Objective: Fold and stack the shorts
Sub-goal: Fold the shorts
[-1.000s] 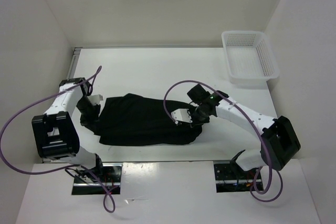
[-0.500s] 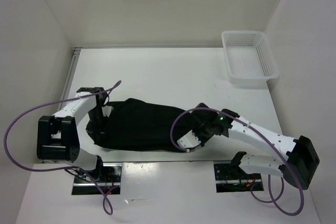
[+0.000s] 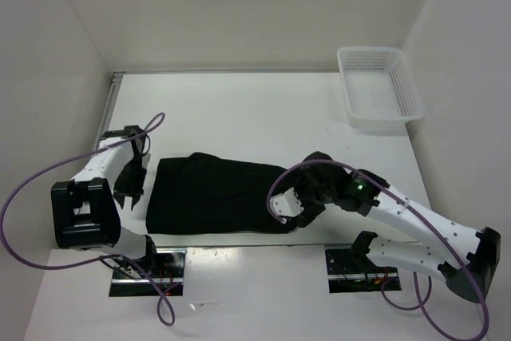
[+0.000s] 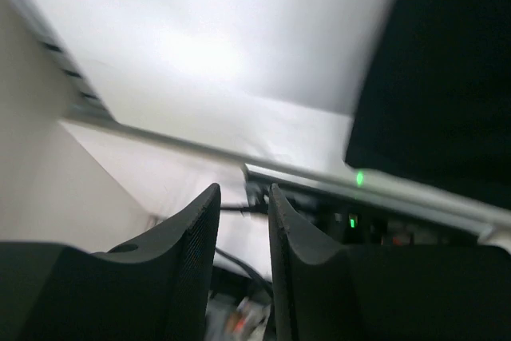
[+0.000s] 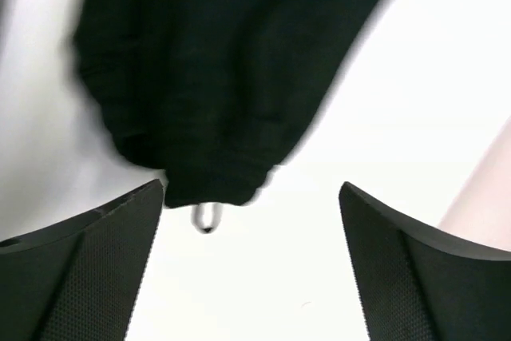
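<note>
left wrist view only: left end effector [image 4: 243, 193] seen close, its fingers a narrow gap apart with nothing between them. The view is blurred. The shorts [image 4: 435, 77] are a black mass at upper right, and a green light [image 4: 358, 177] sits on the strip at the near edge.
top view only: gives the whole layout. The left end effector [image 3: 130, 184] is just beside the left edge of the shorts [image 3: 215, 193]; whether they touch cannot be told. The right end effector [image 3: 281, 212] is at their right near corner.
right wrist view only: right end effector [image 5: 251, 188] has its fingers spread wide and grips nothing. The bunched, rounded end of the shorts [image 5: 231, 61] lies ahead of the fingers, not between them. A small pale cord tip [image 5: 205, 217] pokes out under the hem.
shorts location: flat on the surface [image 3: 239, 109], long side running left to right, between the two arms and close to the near edge.
around, left: a purple cable [image 3: 32, 197] loops off the left arm.
around, right: a second purple loop over the right wrist. The basket [image 3: 379, 85] is in the far right corner by the wall, well apart from the shorts.
in the way: the right wrist covers the right near corner of the shorts in the top view.
materials: shorts are matte black soft cloth with a rough rectangular outline. The basket is white mesh plastic, the surface is plain white, and the finger pads are dark with a fine dotted texture.
</note>
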